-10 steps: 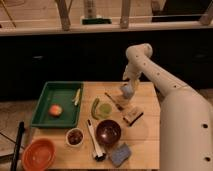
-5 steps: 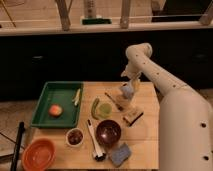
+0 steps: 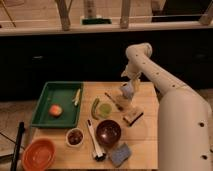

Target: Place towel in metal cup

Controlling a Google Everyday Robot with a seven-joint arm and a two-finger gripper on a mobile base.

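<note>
The towel, a small pale blue-white cloth, sits on top of the metal cup, a small dull silver-brown cylinder at the back right of the wooden table. My gripper hangs straight down over the towel at the end of the white arm that comes in from the right. Its fingers stand open, their tips right at the towel's upper edge. The towel hides the cup's rim.
A light green cup and a dark red bowl stand left and in front of the metal cup. A green tray holds a fruit. Also present: small white bowl, orange bowl, blue-grey pad, brown block.
</note>
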